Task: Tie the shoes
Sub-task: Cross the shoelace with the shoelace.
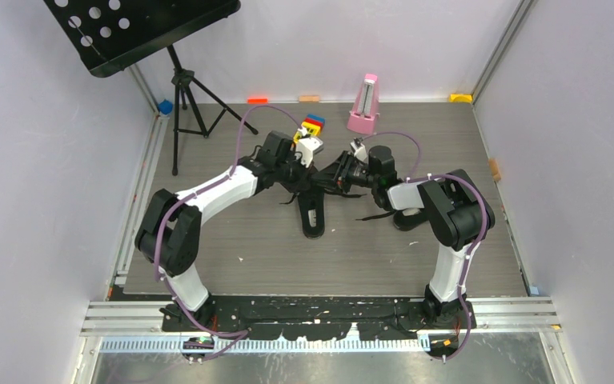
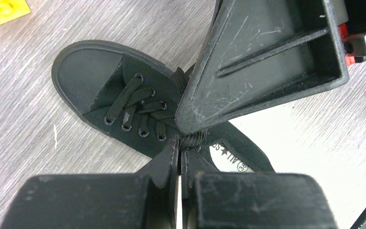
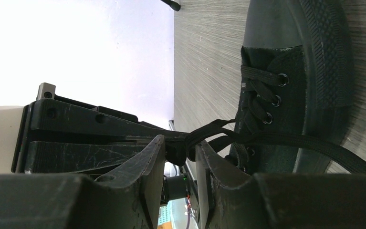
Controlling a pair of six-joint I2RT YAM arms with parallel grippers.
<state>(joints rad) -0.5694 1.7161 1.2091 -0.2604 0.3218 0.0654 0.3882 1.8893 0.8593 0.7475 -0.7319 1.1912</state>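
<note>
Black low-top canvas sneaker (image 2: 92, 78) lies on grey wood-grain worktop (image 2: 23, 143), right below both tools. Left tool (image 2: 178, 155) pinched shut on black lace (image 2: 192, 139) at the knot. Right tool (image 3: 178, 145) narrowly parted, lace knot in its gap, tips facing the left tool.

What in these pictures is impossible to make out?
Top view: second shoe mostly under the right arm; lace too thin to follow.
Left wrist view: heel of the first shoe behind the left gripper; bunched lace half under the right gripper.
Right wrist view: heel behind that gripper's own fingers.
</note>
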